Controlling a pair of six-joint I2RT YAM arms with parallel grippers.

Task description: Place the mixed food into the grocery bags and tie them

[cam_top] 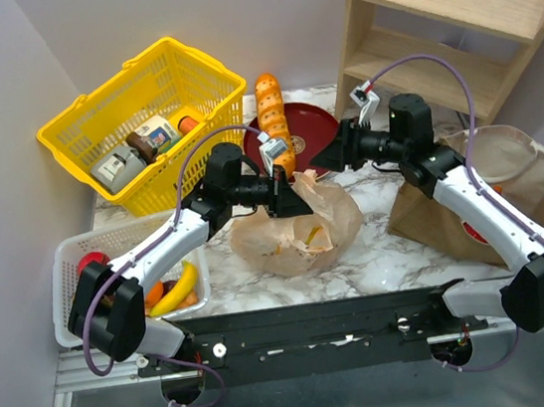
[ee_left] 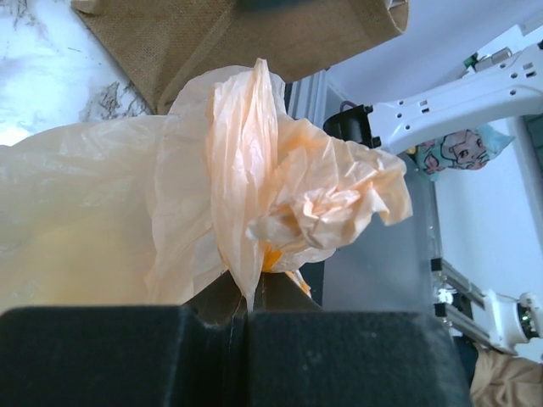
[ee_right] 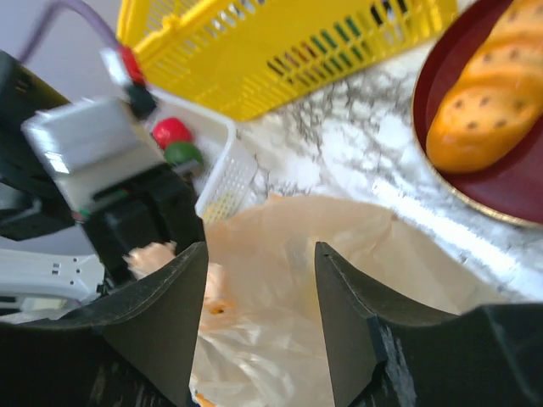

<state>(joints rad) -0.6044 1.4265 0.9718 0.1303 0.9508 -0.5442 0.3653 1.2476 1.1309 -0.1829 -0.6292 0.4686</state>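
Observation:
The tan plastic bag (cam_top: pixel 291 236) sits at the table's middle with orange packets showing through it. My left gripper (cam_top: pixel 291 197) is shut on a gathered fold of the plastic bag (ee_left: pixel 246 212) at its top. My right gripper (cam_top: pixel 331 156) is open, just above and behind the bag; the plastic bag (ee_right: pixel 339 271) shows between its fingers. The brown paper bag (cam_top: pixel 510 182) lies at the right under my right arm, something red inside. A banana (cam_top: pixel 178 291), an orange fruit and a red fruit lie in the white mesh tray (cam_top: pixel 70 265).
A yellow basket (cam_top: pixel 190 79) with boxed and jarred goods stands at the back left. A dark red plate (cam_top: pixel 307 129) holds the long orange-brown loaf (cam_top: pixel 272 113). A wooden shelf (cam_top: pixel 447 10) stands at the back right.

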